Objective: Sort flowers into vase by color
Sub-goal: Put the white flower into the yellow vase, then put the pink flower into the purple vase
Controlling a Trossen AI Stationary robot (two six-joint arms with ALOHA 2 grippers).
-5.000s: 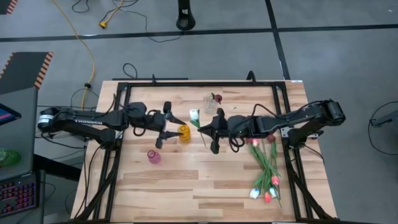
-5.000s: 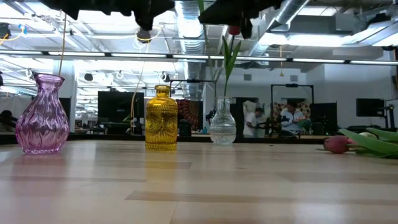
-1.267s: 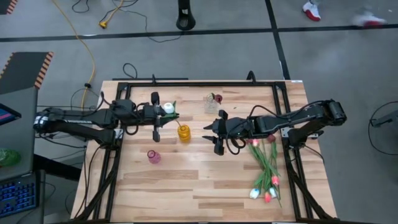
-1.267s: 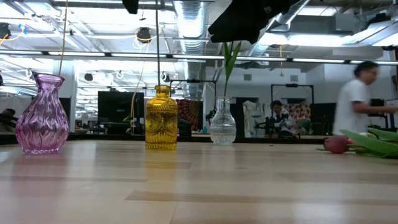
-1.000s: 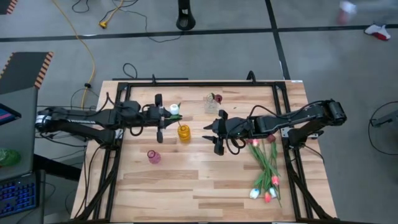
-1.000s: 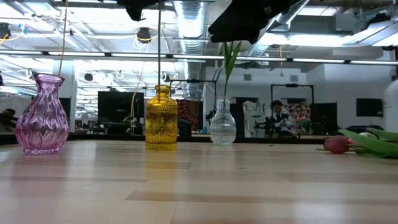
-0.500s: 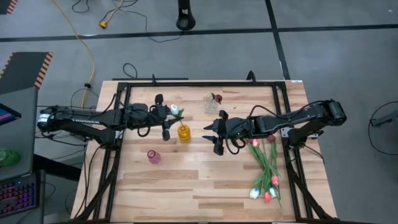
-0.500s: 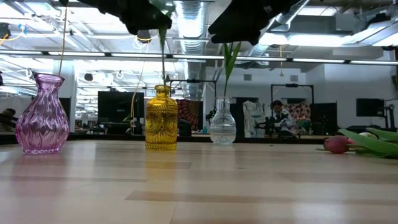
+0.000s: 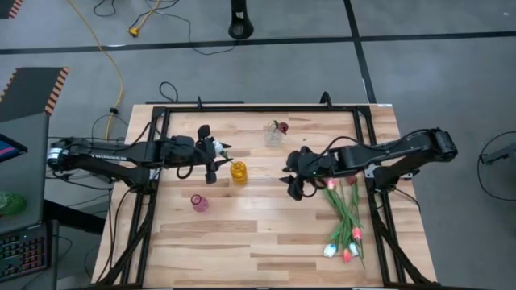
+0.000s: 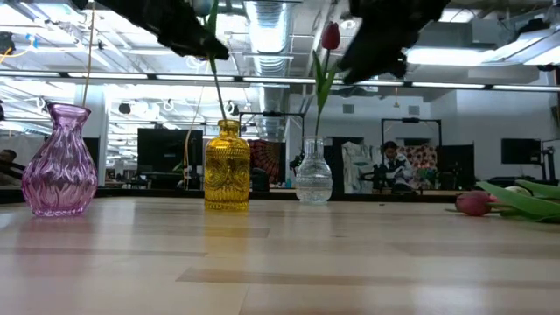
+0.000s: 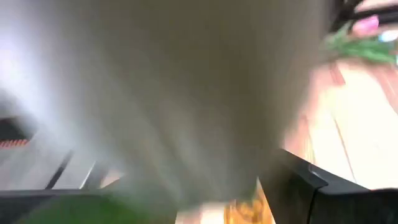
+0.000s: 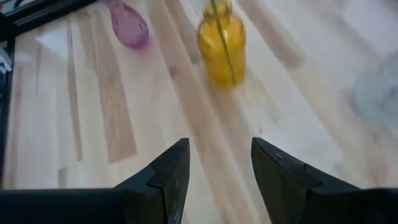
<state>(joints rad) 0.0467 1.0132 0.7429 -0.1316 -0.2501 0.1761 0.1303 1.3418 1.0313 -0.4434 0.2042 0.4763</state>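
your landmark is the yellow vase point(image 9: 238, 171), a squat, ribbed glass bottle with a narrow neck, standing on the pale planked wooden table point(image 9: 266, 242). a thin green stem rises from its mouth, tilted, and carries the white tulip point(image 9: 216, 146) toward the left arm. your left gripper point(image 9: 208, 158) sits just beside the vase on that same side, level with the white head; its fingers look parted around the flower, though the left wrist view is a blur and shows no clear grip. your right gripper point(image 12: 214, 168) hangs on the vase's opposite side, well apart from it, with its two dark angular fingers spread and nothing between them. behind the yellow vase stands the clear vase point(image 10: 313, 171), round-bellied cut glass, with a dark red tulip point(image 10: 330, 36) upright in it. in front of the yellow vase, toward the left arm, is the pink vase point(image 10: 59, 158), fluted and waisted. the remaining flowers point(image 9: 344, 217) lie in a loose heap just past the right gripper, long stems crossing, with white, pink and red heads.
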